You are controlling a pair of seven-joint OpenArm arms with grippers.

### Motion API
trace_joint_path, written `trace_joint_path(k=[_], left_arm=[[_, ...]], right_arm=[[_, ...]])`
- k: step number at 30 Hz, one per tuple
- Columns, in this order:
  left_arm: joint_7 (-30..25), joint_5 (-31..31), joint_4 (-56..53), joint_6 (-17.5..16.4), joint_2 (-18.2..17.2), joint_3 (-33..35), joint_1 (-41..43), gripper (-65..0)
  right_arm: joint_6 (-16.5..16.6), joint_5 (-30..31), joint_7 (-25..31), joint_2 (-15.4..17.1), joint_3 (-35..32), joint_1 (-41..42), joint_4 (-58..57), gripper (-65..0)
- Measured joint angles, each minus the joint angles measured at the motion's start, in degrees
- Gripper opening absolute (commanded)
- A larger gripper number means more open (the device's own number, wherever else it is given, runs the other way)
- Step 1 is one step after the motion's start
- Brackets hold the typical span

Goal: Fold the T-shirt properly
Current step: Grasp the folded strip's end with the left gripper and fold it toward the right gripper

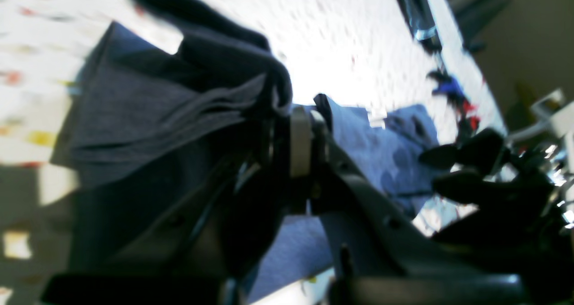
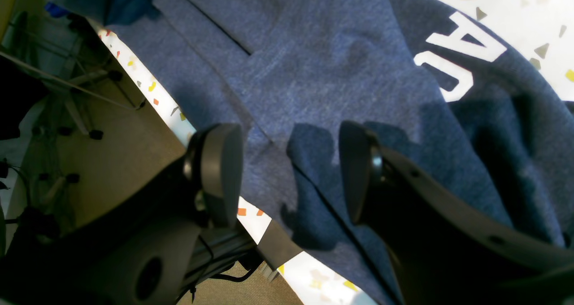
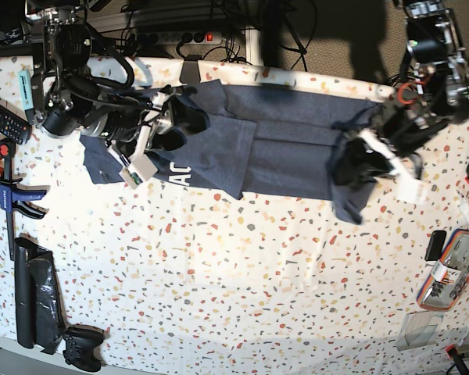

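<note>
The T-shirt [image 3: 273,144] lies spread along the far edge of a speckled white table [image 3: 242,297]. The left gripper [image 1: 287,116] pinches a bunched end, apparently lifted. The right gripper [image 2: 289,170] hovers spread over the cloth. Brown floor [image 2: 112,161] shows beyond the edge.

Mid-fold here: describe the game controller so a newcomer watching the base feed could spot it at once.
Start at the speckled white table and go to its corner nearest the camera on the view's left, far from the T-shirt. There a long black folded bundle lies along the edge. The game controller sits at its lower end: small, black, with two rounded grips, unlike the flat bundle beside it.
</note>
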Motion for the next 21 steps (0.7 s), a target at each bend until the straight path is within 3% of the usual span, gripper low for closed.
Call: trace_joint_path(k=[3, 9, 14, 18, 19, 21], left_arm=[[-2.86, 3.74, -0.07, 2.38, 1.29, 7.37, 0.20, -65.0], [-5.92, 10.34, -0.07, 7.19, 0.68, 17.46, 0.07, -65.0], [-8.24, 13.51, -0.07, 10.34, 0.83, 22.97, 0.04, -65.0], [-9.07, 13.53, -0.07, 10.34, 0.79, 24.85, -0.13, -65.0], [-9.09, 13.57, -0.07, 10.38, 0.79, 25.27, -0.13, -60.6], [-10.49, 13.44, -0.07, 10.34, 0.79, 26.23, -0.13, -43.6]], right_arm=[[0.00, 0.02, 0.02, 0.00, 0.00, 0.00, 0.00, -31.0], [0.00, 0.02, -0.20, 0.02, 0.00, 0.00, 0.00, -31.0], [0.00, 0.00, -0.20, 0.00, 0.00, 0.00, 0.00, -31.0], [-0.02, 0.02, -0.20, 0.00, 0.00, 0.00, 0.00, -31.0], [-0.02, 0.02, -0.17, 0.00, 0.00, 0.00, 0.00, -31.0], [0.00, 0.02, -0.17, 0.00, 0.00, 0.00, 0.00, -31.0]])
